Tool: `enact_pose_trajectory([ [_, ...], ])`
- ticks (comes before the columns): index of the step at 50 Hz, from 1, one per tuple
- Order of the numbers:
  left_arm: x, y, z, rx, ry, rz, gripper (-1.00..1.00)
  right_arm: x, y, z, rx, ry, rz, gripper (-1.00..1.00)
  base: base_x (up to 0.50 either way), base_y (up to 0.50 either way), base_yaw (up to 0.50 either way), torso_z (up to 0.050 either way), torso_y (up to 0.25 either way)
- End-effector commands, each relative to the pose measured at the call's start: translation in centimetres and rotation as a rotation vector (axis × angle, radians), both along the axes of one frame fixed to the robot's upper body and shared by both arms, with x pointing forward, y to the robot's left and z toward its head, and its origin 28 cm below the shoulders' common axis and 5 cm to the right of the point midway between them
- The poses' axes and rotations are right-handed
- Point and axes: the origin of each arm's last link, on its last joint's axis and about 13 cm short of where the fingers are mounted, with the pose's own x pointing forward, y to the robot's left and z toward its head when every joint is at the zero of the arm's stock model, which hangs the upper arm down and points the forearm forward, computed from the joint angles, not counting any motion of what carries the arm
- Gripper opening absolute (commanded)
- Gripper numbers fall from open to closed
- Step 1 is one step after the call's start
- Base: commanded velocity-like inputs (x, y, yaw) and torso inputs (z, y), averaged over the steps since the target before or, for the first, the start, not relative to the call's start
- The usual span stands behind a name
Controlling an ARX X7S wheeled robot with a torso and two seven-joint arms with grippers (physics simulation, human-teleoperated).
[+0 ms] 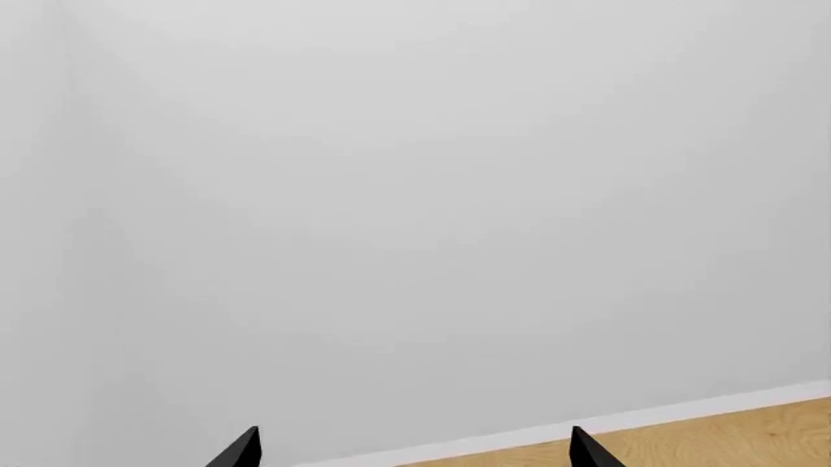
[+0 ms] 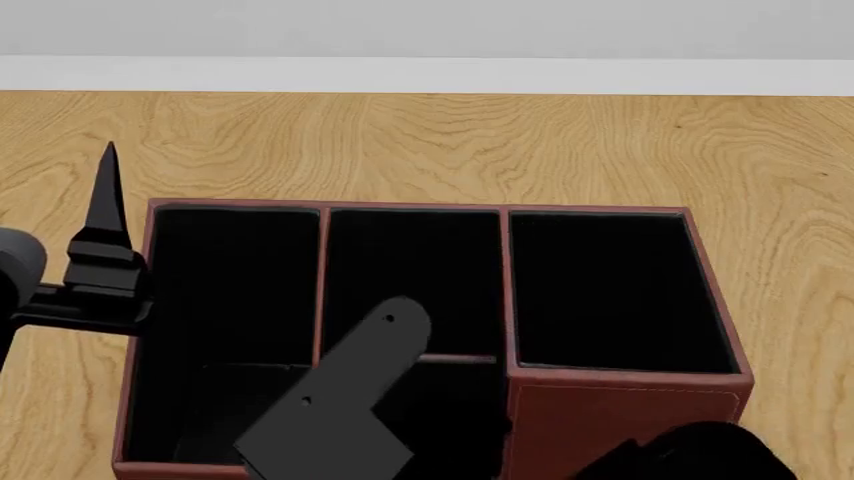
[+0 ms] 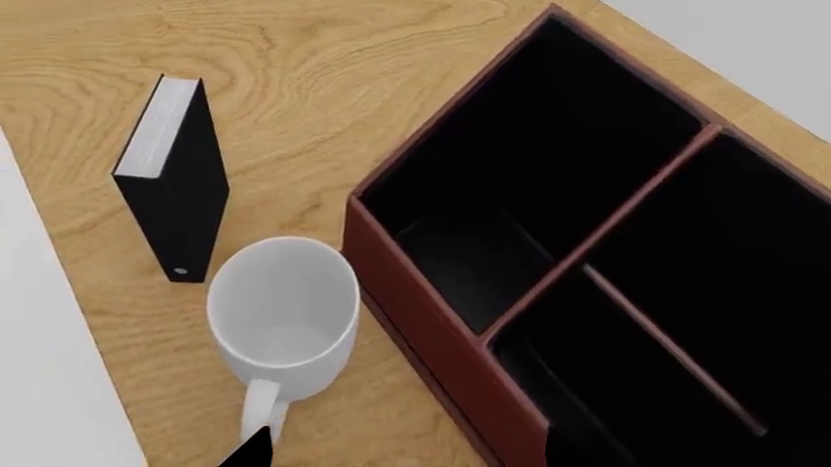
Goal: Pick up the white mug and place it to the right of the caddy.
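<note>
Perhaps an office: leather-look caddy [image 2: 627,400] on wooden desk [image 2: 441,150], plain white wall [image 1: 415,195].

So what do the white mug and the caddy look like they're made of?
The white mug looks like glazed ceramic: plain white with a smooth, softly shiny surface. The caddy looks like reddish-brown leather or faux leather, with matte black lined compartments. Being renders, neither is certain.
</note>
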Motion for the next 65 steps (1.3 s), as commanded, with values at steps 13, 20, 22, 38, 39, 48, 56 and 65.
enact_pose_trajectory([
  [13, -0.2, 0.1, -0.1, -0.010, -0.003, -0.008, 1.00, 1.2, 2.3, -1.6, -0.033, 0.041, 0.043, 1.00, 0.00, 0.00, 0.00, 0.000, 0.000],
  [20, -0.3, 0.1, -0.1, -0.012, -0.004, -0.012, 1.00, 1.1, 3.2, -2.2, -0.041, 0.066, 0.070, 1.00, 0.00, 0.00, 0.00, 0.000, 0.000],
  [22, -0.3, 0.1, 0.0, -0.012, -0.004, -0.011, 1.00, 1.1, 3.4, -2.6, -0.050, 0.072, 0.073, 1.00, 0.00, 0.00, 0.00, 0.000, 0.000],
  [38, -0.2, 0.0, 0.0, -0.011, -0.004, -0.017, 1.00, 0.7, 4.5, -4.1, -0.098, 0.080, 0.113, 1.00, 0.00, 0.00, 0.00, 0.000, 0.000],
  [39, -0.2, 0.0, 0.0, -0.011, -0.004, -0.019, 1.00, 0.7, 4.6, -4.2, -0.098, 0.081, 0.116, 1.00, 0.00, 0.00, 0.00, 0.000, 0.000],
  [48, -0.2, 0.0, 0.0, -0.011, -0.006, -0.021, 1.00, 1.1, 5.2, -5.4, -0.111, 0.107, 0.131, 1.00, 0.00, 0.00, 0.00, 0.000, 0.000],
  [56, -0.1, 0.0, -0.1, -0.013, -0.002, -0.030, 1.00, 1.8, 5.7, -6.0, -0.121, 0.117, 0.133, 1.00, 0.00, 0.00, 0.00, 0.000, 0.000],
  [65, 0.2, 0.1, -0.3, -0.017, 0.002, -0.031, 1.00, 2.4, 6.3, -6.9, -0.135, 0.135, 0.145, 1.00, 0.00, 0.00, 0.00, 0.000, 0.000],
])
